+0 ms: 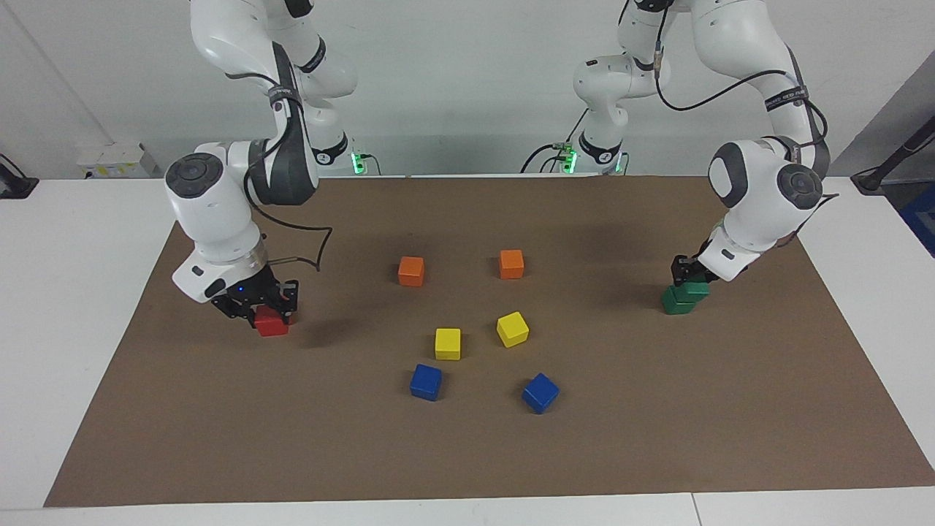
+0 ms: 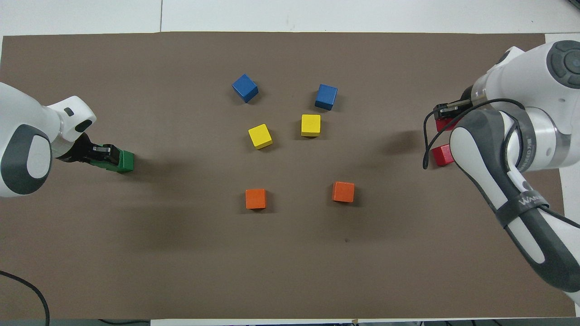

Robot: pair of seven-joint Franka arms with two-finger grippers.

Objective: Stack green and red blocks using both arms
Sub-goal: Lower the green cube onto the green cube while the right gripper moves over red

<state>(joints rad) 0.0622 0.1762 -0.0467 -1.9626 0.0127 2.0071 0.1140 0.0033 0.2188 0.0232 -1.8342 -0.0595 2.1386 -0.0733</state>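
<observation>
Bright, even light; soft shadows; sharp.

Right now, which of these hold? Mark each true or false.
1. The left gripper is shut on the upper green cube, which sits on the lower green cube. True.
2. The two red cubes are stacked. False: the right gripper is shut on one red cube, and the other red cube lies on the mat beside it.
3. The orange cubes lie nearer to the robots than the yellow cubes. True.
4. A blue cube sits on a yellow cube. False: the blue cubes and the yellow cubes each lie singly on the mat.
</observation>
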